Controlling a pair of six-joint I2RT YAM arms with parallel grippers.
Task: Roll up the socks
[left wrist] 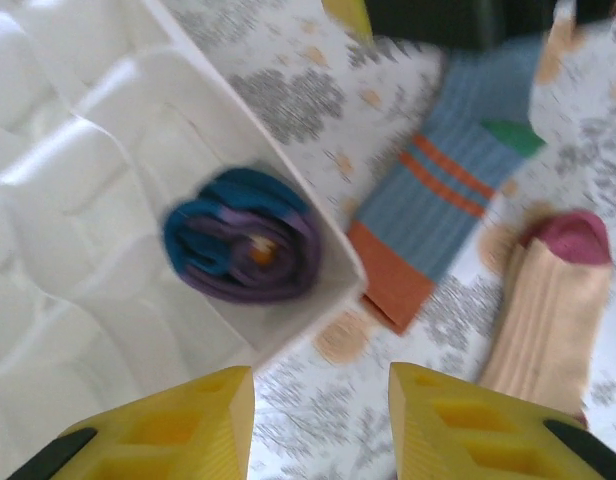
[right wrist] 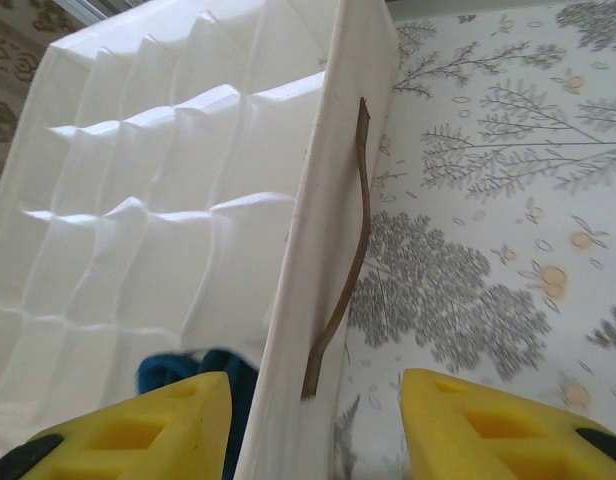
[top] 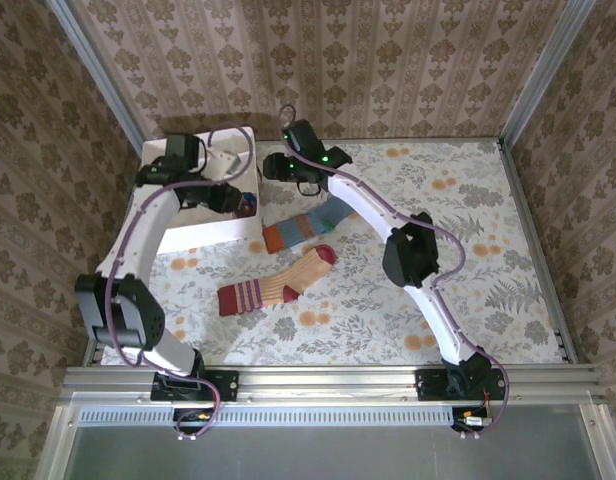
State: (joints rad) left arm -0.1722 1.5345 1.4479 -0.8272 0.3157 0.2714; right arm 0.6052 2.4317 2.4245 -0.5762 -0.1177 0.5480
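Left gripper (left wrist: 318, 425): yellow fingers (left wrist: 178, 430) partly open, nothing held.
- Ahead of the jaws, to the left: a rolled purple-and-teal fabric sock (left wrist: 243, 248), in the corner compartment of a white partitioned fabric box (left wrist: 78, 170).
- Ahead, to the right: a flat grey-blue ribbed sock with orange cuff and green toe (left wrist: 438, 195), on the floral tablecloth (left wrist: 288, 90), its cuff just beside the box corner.
- Right of the jaws: a flat peach ribbed sock with maroon toe (left wrist: 548, 310).

Right gripper (right wrist: 313, 430): fingers wide apart and empty, in the air beside the box's side wall with its brown strap handle (right wrist: 353, 230).
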